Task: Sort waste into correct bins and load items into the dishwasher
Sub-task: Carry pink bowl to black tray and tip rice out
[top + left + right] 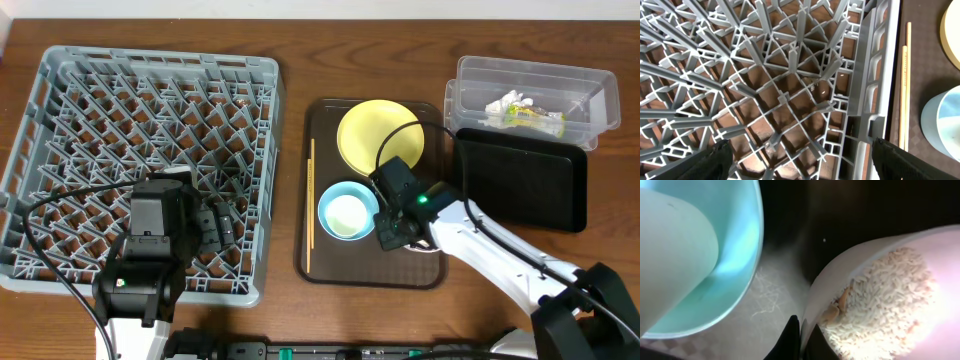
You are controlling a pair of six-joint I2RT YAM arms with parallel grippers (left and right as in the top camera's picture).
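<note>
Two pincers are at work. At the worktop's left side, the left pincer point(807, 162) hangs spread wide and empty over the near right part of the large square grey plastic dish rack point(160, 58).

Just right of the rack, a pair of thin wooden chopsticks point(904, 90) lies along the left edge of the brown rectangular serving tray point(325, 270), long axis running from near edge to far edge. The tray also carries a round yellow plate point(365, 135) at its far end. Nearer is a light blue bowl point(330, 195) with a pale white vessel point(347, 215) nested inside, probably the small cup.

Just right of the blue bowl, the right pincer point(802, 342) is closed on the rim of a white bowl point(816, 297), one finger inside and one outside. The bowl holds a bed of pale beige rice-like crumbs point(880, 295). From overhead the pincer hides it.

Both bins sit towards the worktop's far right corner, right of and beyond this grip. The shallow black rectangular tray point(520, 180) comes first, long axis left to right and nothing visible in it. The clear plastic rectangular tub point(590, 80) is just behind, already holding crumpled white tissue point(505, 103) and a green-and-orange wrapper point(535, 118). The right arm is much the nearer, and the crumbs likely belong in the black tray.

The wrapper's print is too small to read, and so is the small reddish print on one chopstick.
</note>
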